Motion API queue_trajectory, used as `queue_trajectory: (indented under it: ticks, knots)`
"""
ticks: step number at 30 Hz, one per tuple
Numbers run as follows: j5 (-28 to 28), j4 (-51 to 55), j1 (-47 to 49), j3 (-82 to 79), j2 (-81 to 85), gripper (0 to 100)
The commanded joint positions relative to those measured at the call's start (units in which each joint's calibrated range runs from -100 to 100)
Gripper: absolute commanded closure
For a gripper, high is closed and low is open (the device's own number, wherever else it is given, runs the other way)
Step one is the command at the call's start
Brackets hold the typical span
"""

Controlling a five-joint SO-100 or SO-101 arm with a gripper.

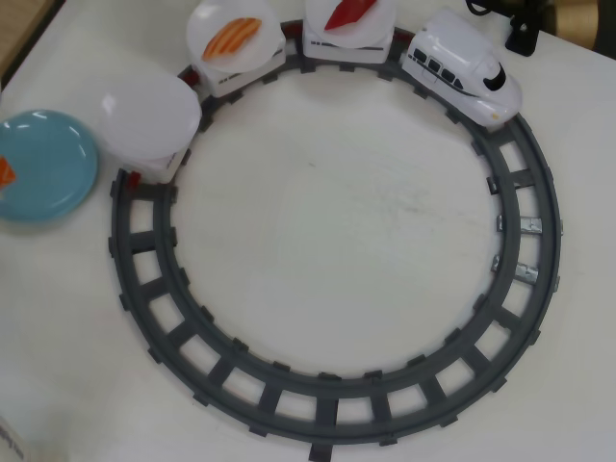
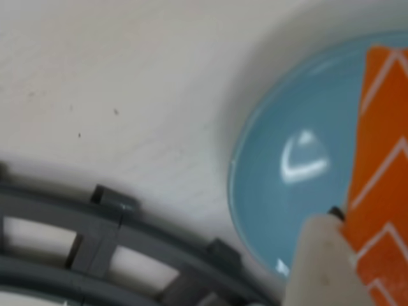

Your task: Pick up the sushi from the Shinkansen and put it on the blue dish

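In the wrist view the sushi (image 2: 381,166), bright orange with white chevron stripes, sits over the right part of the blue dish (image 2: 287,166). My gripper (image 2: 373,255) is shut on it. Only one white finger (image 2: 315,258) shows, pressed against the sushi's lower left edge; the other is out of frame. The overhead view has the blue dish (image 1: 43,166) at the far left, with a sliver of the sushi (image 1: 5,173) at the frame edge. The Shinkansen (image 1: 462,67) stands on the track at the top right, and its last car carries a bare white plate (image 1: 149,115).
A grey circular track (image 1: 327,390) fills the table's middle and passes close to the dish (image 2: 102,236). One car's plate holds a paler orange piece (image 1: 231,38), another a dark red piece (image 1: 348,13). A black object (image 1: 525,29) sits at the top right.
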State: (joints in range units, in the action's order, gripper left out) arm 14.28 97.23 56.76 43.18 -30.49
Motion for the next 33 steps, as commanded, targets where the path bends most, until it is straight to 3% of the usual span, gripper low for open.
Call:
queue_trajectory:
  ticks: [1,17,27,33]
  knots:
    - [-0.05,-0.54,0.37,7.22,-3.31,97]
    - [0.99,-0.45,-0.51,33.37,-24.71,97]
    - [0.99,-0.45,-3.59,35.72,-27.28,81]
    - [1.46,-0.45,-4.39,35.45,-27.28,79]
